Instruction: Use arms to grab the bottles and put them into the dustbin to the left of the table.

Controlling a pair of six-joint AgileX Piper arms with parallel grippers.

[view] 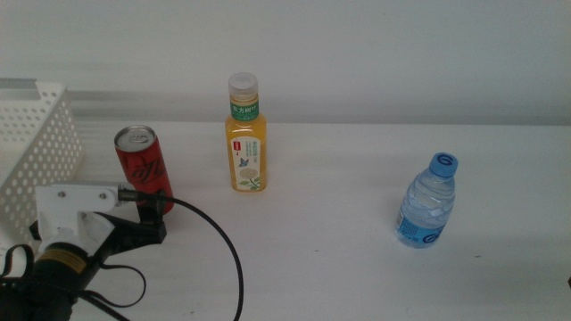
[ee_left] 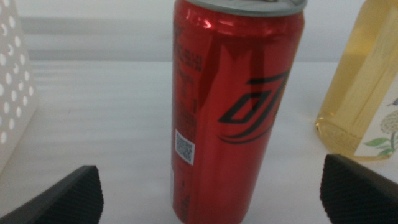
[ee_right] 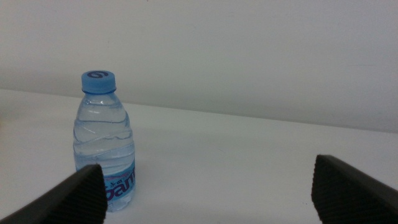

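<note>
White table: left end effector wide open, empty, straddling red can; juice bottle beside.

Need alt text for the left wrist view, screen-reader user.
A red can stands upright on the white table, centred between the open left gripper's two dark jaws, which do not touch it. A yellow juice bottle stands beside the can, and the dustbin's perforated white wall shows at the opposite edge.
</note>
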